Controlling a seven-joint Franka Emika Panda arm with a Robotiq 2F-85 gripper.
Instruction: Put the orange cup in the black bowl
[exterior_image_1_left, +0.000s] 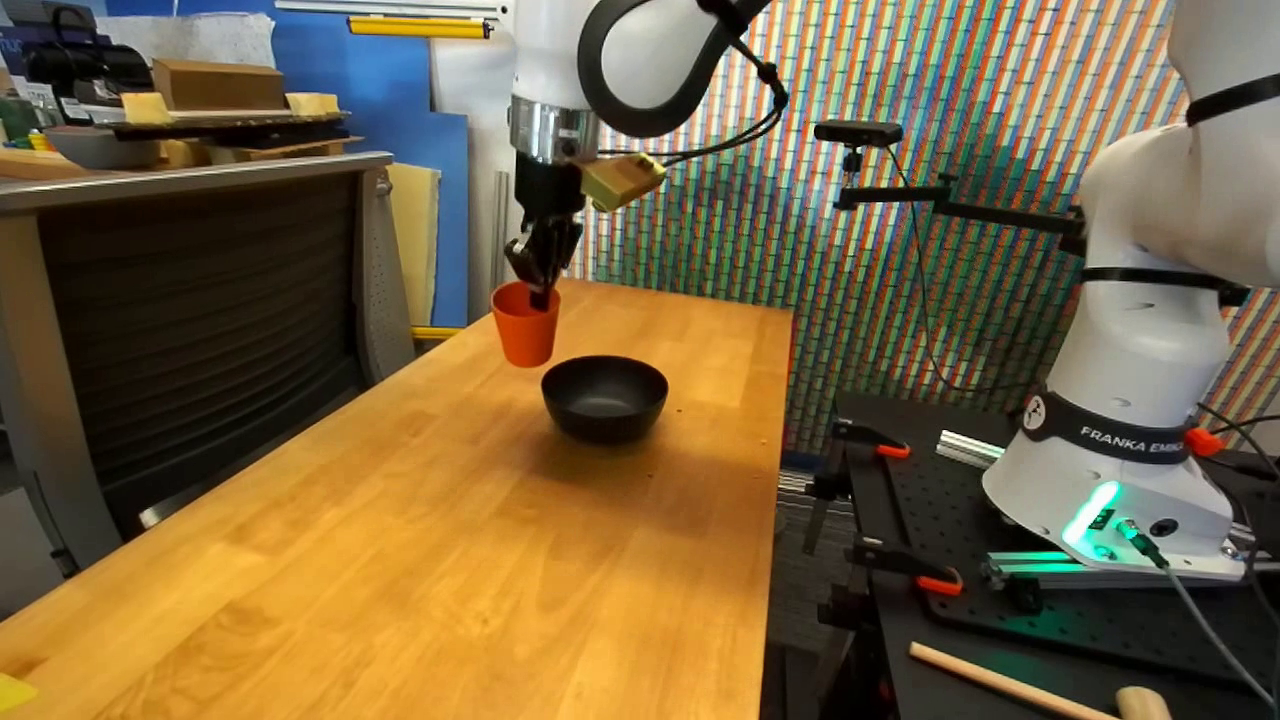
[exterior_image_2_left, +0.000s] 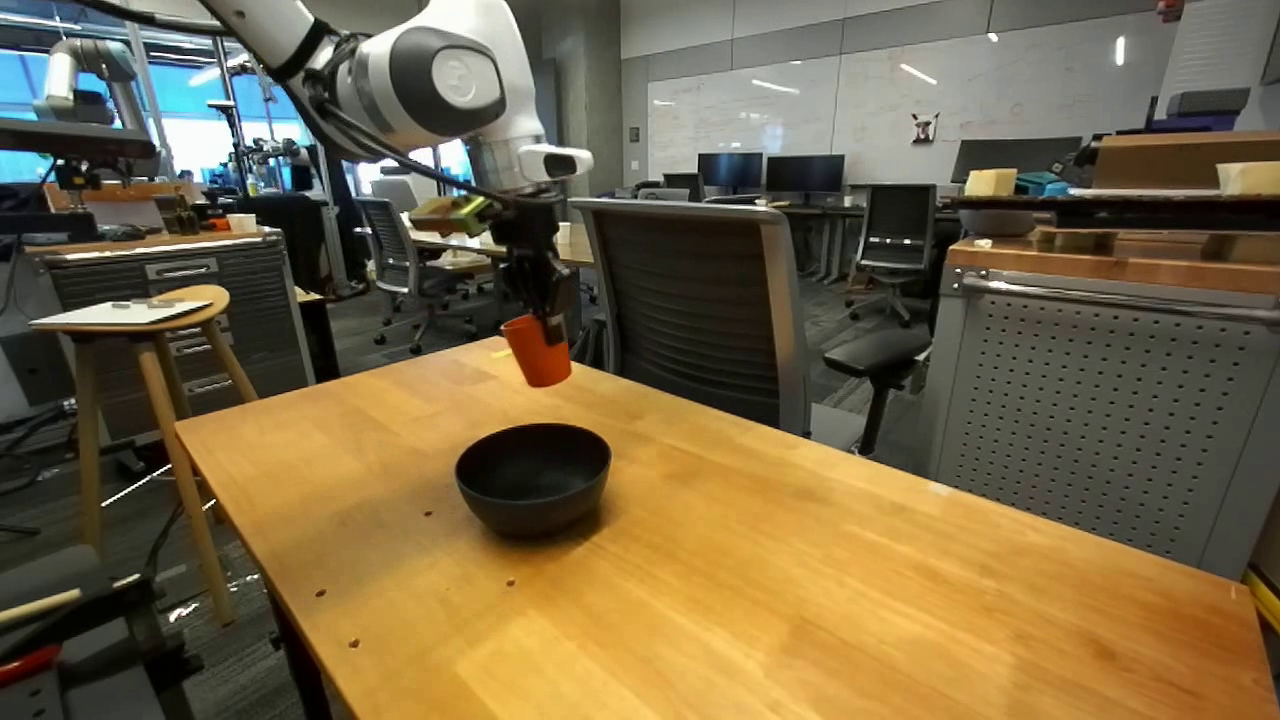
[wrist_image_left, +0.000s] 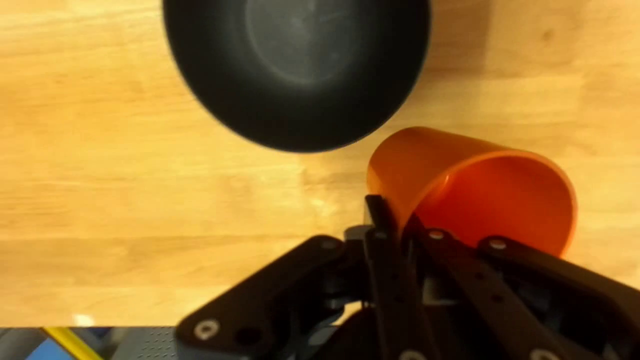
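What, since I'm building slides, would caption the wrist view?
Claw grips the orange cup by its wall, not yet over the black bowl.

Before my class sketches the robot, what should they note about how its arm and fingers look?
The arm is white and rounded, with dark grey trim and black cables along it. The fingers are black and linked, with pale metallic fasteners, below a silver collar. Around the base, a black band carries white "FRANKA" lettering above a green light.

1. One cup (exterior_image_1_left: 524, 335).
2. Two bowls (exterior_image_2_left: 532, 485).
3. One gripper (wrist_image_left: 395, 215), with two fingers (wrist_image_left: 378, 212).
4. One stool (exterior_image_2_left: 207, 299).
5. Two pale blocks (exterior_image_1_left: 145, 108), in both exterior views.
6. Two clamps (exterior_image_1_left: 938, 582), in an exterior view.
7. Four dark spots (exterior_image_2_left: 354, 644) on the table (exterior_image_2_left: 820, 590).
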